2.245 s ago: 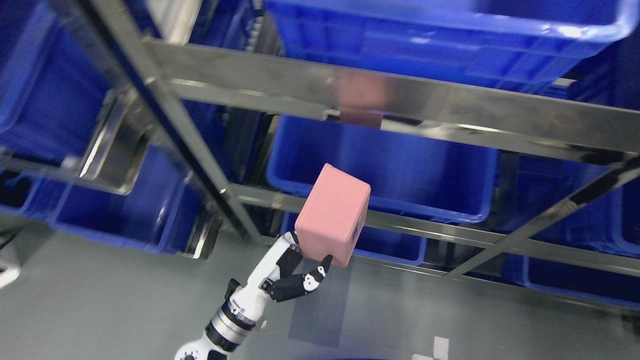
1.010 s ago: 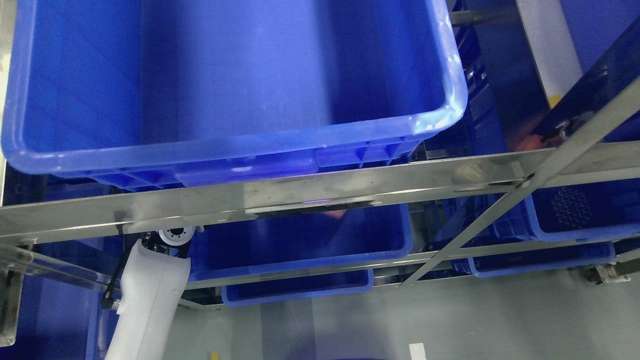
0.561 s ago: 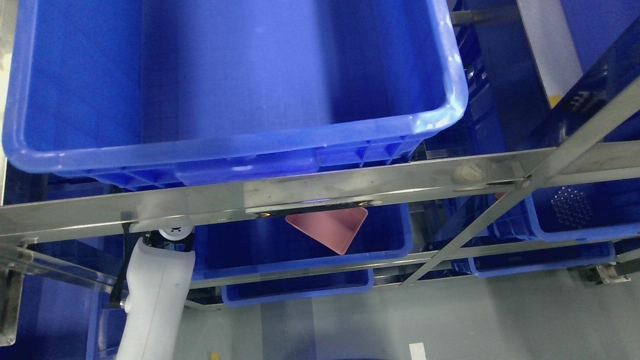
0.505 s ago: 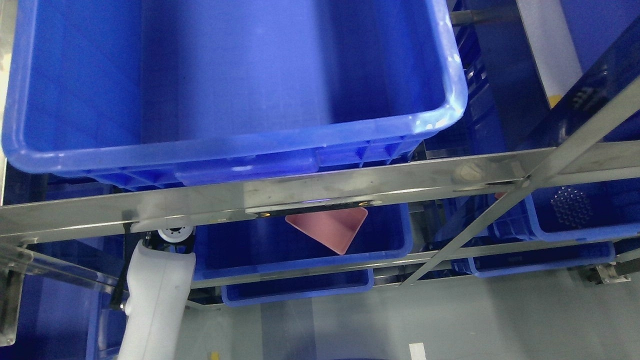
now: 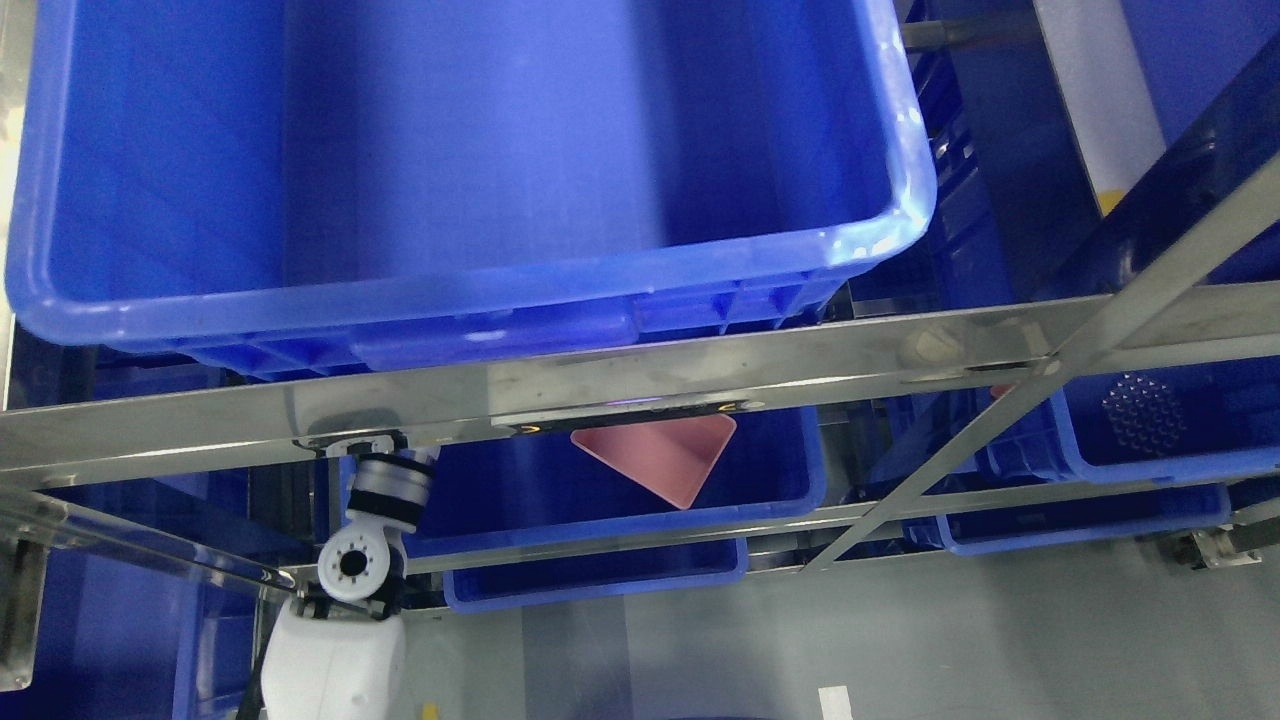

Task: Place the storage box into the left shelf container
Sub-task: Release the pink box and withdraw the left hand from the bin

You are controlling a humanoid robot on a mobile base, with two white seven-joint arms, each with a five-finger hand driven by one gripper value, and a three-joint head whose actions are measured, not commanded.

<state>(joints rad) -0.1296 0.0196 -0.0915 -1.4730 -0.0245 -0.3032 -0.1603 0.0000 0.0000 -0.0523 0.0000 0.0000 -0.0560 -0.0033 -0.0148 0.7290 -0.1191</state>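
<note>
The pink storage box (image 5: 660, 462) lies tilted inside the middle-tier blue container (image 5: 600, 520). Only a triangular part of the box shows below the steel shelf rail (image 5: 640, 385). Nothing touches the box. My left arm (image 5: 365, 545) rises from the lower left, its white forearm and silver wrist ending just under the rail, left of that container. The hand itself is hidden behind the rail. The right arm does not show.
A large blue bin (image 5: 470, 170) fills the top shelf above the rail. A diagonal steel brace (image 5: 1010, 425) crosses at the right, with more blue bins (image 5: 1160, 430) behind it. A lower blue bin (image 5: 595, 585) sits above the grey floor (image 5: 900, 640).
The pink box dropped into the middle container and has stayed still since. My left arm has drawn back, so its wrist and a round joint now show below the rail.
</note>
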